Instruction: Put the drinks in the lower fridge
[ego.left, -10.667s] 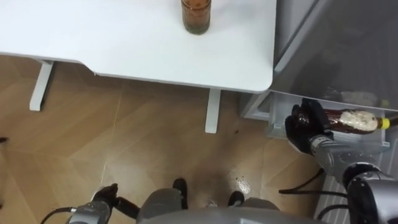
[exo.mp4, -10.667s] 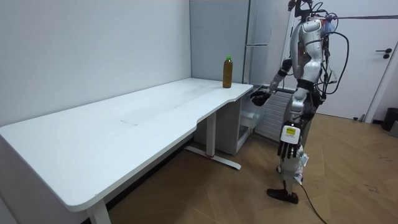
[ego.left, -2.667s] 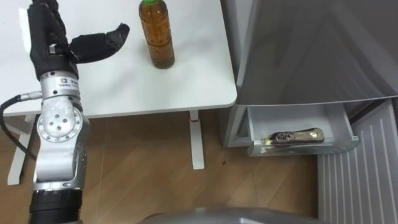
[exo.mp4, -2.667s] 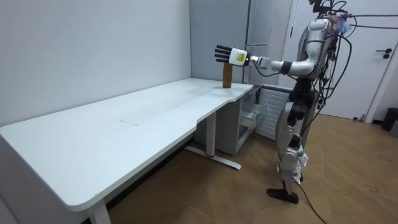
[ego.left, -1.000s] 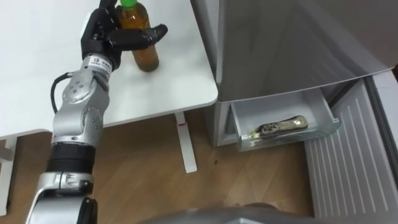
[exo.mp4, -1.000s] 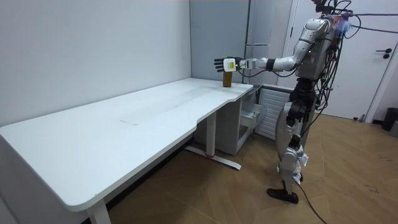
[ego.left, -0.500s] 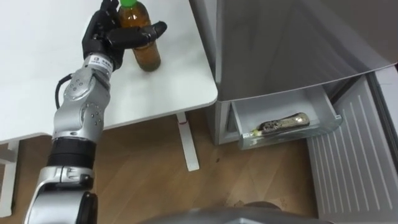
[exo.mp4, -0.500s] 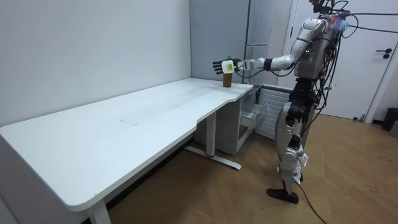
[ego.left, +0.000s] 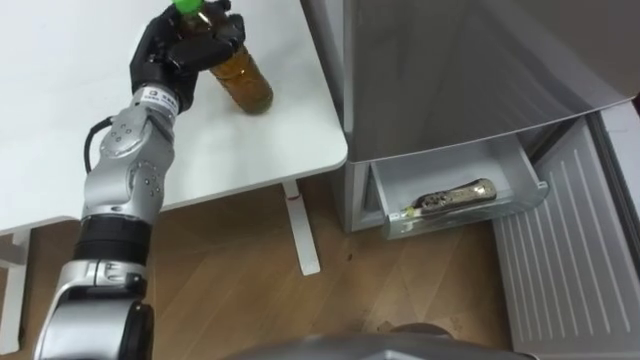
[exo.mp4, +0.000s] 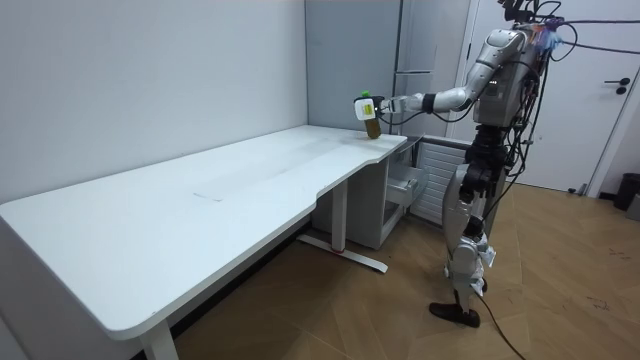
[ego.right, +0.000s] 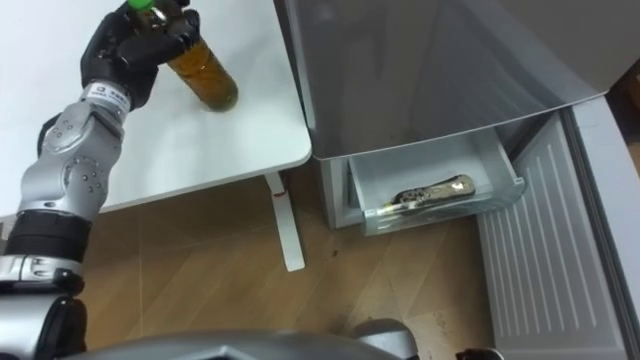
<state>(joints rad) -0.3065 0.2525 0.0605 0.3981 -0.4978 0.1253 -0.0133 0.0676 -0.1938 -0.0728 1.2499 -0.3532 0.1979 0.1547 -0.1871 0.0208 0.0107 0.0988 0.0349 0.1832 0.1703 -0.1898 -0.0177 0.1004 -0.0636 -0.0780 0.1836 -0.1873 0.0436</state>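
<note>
— Where is the left hand (ego.left: 176, 48)?

— Reached out over the white tabletop (ego.left: 60, 130), arm stretched nearly straight from the lower left. In the room view the arm is held about level at shoulder height, and the robot stands upright on the wooden floor (ego.left: 230, 300) in front of the fridge (ego.left: 450, 70), off the table's right end.

— What is it holding?

— A bottle (ego.left: 243, 85) of brown drink. The dark fingers and thumb are curled tight round its upper part, just below the green cap (ego.left: 187, 6).

— Is the bottle upright?

— No, it is tilted: the cap leans to the left and the base points toward the tabletop's right edge. It is near that edge, set back from the front right corner. I cannot tell whether the base touches the surface or is just above it.

— What else is about?

— The grey fridge stands just beside the tabletop's right edge. Its lower drawer (ego.left: 520, 190) is pulled out, and a second bottle (ego.left: 450, 198) lies on its side in it, lengthwise along the drawer. The open door (ego.left: 570, 260), ribbed and pale, stands to the right of the drawer. A white table leg (ego.left: 300, 232) goes down to the floor under the front right corner, just left of the drawer.

— Is anything between the held bottle and the drawer?

— The tabletop's right edge and the fridge's front left corner lie between them; the drawer sits lower than the tabletop.
</note>
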